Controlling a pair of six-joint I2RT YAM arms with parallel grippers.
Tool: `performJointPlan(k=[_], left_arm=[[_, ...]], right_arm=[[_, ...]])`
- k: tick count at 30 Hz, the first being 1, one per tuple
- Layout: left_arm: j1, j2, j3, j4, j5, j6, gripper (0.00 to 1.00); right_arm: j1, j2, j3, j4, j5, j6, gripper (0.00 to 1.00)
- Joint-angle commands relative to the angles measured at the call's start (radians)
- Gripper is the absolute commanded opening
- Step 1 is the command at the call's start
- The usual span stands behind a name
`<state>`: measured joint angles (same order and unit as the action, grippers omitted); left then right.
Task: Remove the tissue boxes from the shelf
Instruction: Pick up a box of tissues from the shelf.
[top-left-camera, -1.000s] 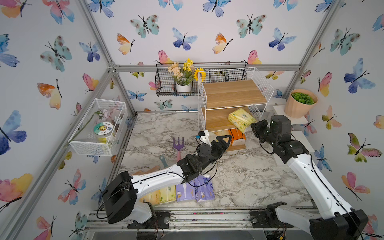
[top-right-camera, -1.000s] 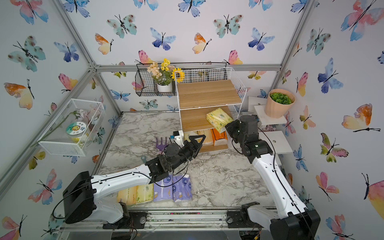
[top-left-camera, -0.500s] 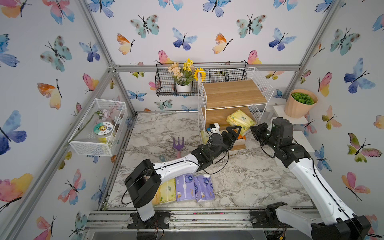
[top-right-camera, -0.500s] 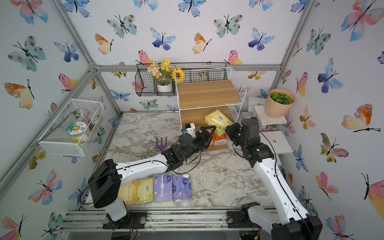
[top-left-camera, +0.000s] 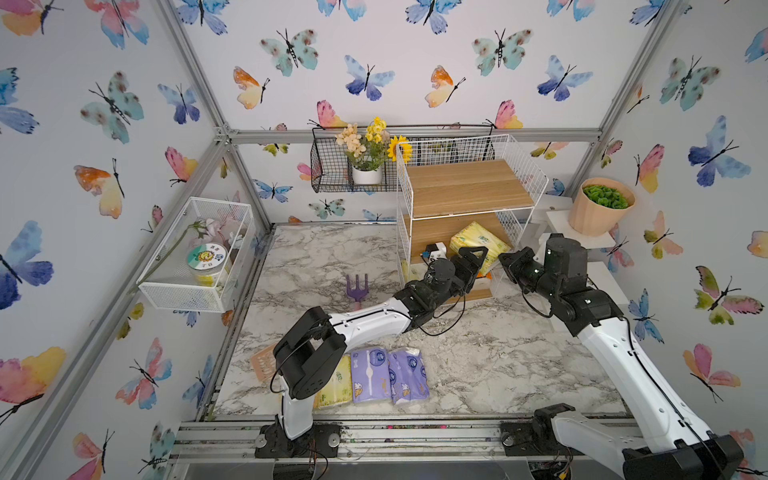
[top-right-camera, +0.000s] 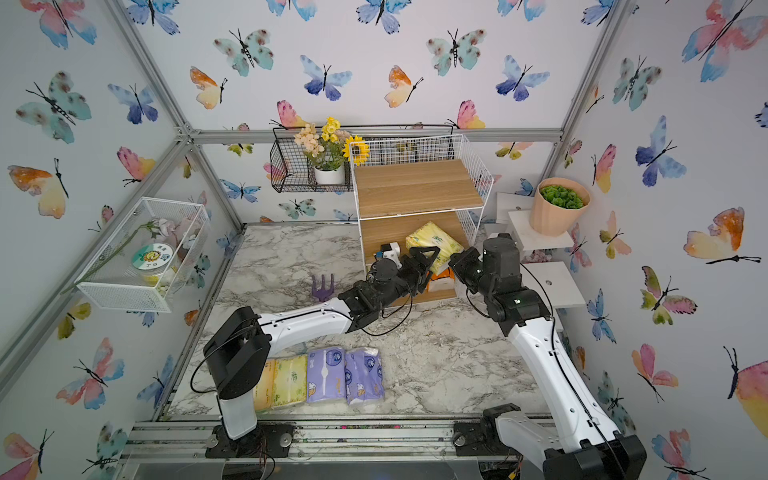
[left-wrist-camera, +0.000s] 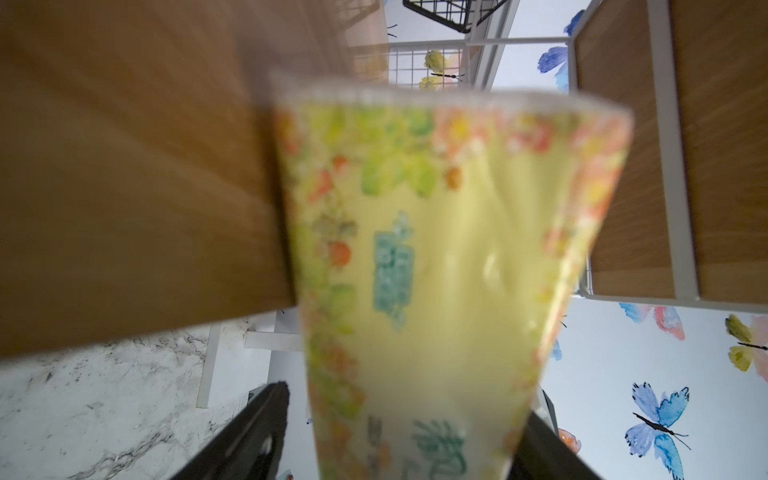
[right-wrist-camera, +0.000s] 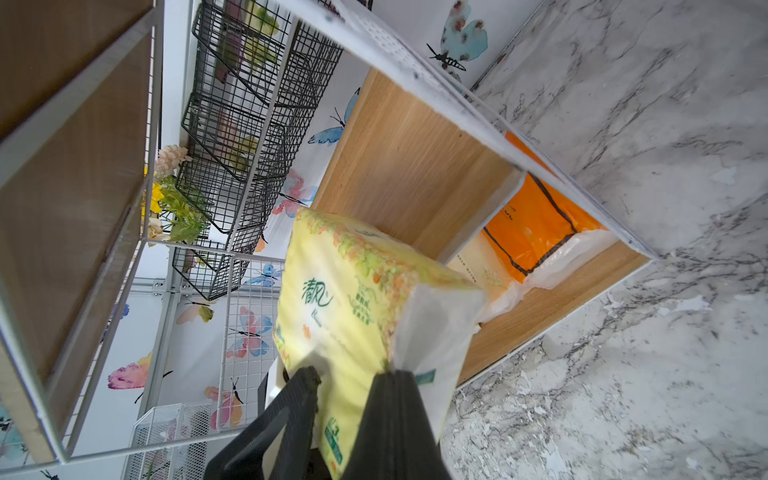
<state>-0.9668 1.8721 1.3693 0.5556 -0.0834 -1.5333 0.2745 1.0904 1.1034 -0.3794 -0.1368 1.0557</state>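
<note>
The right gripper (right-wrist-camera: 349, 382) is pinching one end of a pale yellow, plastic-wrapped tissue pack with a flowered border (right-wrist-camera: 345, 291), its black jaws clenched tight on the wrapper. In both top views this pack (top-left-camera: 478, 241) is sitting tilted at the open front of the middle tier of the three-tier shelf of white wire grid and light wooden boards (top-left-camera: 469, 187), partly sticking out past the board's edge; whether it is resting on the board cannot be told. The left gripper (top-left-camera: 476, 257) is reaching in from the table side with its jaws spread wide, one on each side of the same pack. In the left wrist view the yellow wrapper (left-wrist-camera: 436, 249) is filling most of the gap between the two black fingers (left-wrist-camera: 266, 424), with a thin strip of wall showing beside one of them. On the bottom tier, a bright orange pack (right-wrist-camera: 528, 224) is lying beside a pale cream one (right-wrist-camera: 490, 270). Four more packs are lying in a row, touching side by side, at the near edge of the marble-patterned tabletop (top-right-camera: 436, 365): a pale yellow-orange one (top-right-camera: 264, 384), a yellow-green one (top-right-camera: 291, 380) and two purple ones (top-right-camera: 326, 374) (top-right-camera: 365, 374), with the left arm's base joint standing over the yellow end of the row.
</note>
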Motion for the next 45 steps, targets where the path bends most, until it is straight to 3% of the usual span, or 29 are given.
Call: performJointPlan(k=[1, 11, 14, 18, 22, 26, 31, 37, 45], left_arm=[[0.004, 0.018, 0.035, 0.003, 0.035, -0.001, 0.73], [0.005, 0.046, 0.053, 0.007, 0.075, -0.008, 0.43], [0.002, 0.033, 0.042, 0.007, 0.079, 0.003, 0.37], [-0.009, -0.007, 0.012, 0.003, 0.075, 0.035, 0.35], [-0.048, -0.058, -0.031, -0.012, 0.077, 0.098, 0.34], [-0.103, -0.126, -0.109, -0.027, 0.082, 0.185, 0.33], [-0.165, -0.222, -0.236, -0.036, 0.097, 0.325, 0.32], [-0.19, -0.34, -0.389, -0.018, 0.158, 0.469, 0.32], [-0.159, -0.447, -0.584, 0.134, 0.332, 0.567, 0.33]], right_arm=[[-0.002, -0.034, -0.009, -0.026, -0.028, -0.023, 0.0], [-0.003, -0.065, -0.008, -0.069, -0.009, -0.063, 0.03], [-0.003, -0.076, -0.003, -0.081, 0.011, -0.085, 0.2], [-0.002, -0.106, 0.028, -0.121, 0.06, -0.158, 0.45], [-0.003, -0.167, 0.044, -0.143, 0.128, -0.314, 0.6], [-0.002, -0.252, 0.015, -0.15, 0.171, -0.416, 0.69], [-0.002, -0.327, -0.01, -0.2, 0.164, -0.488, 0.74], [-0.002, -0.369, -0.072, -0.266, 0.052, -0.506, 0.77], [-0.002, -0.408, -0.247, -0.219, -0.25, -0.49, 0.84]])
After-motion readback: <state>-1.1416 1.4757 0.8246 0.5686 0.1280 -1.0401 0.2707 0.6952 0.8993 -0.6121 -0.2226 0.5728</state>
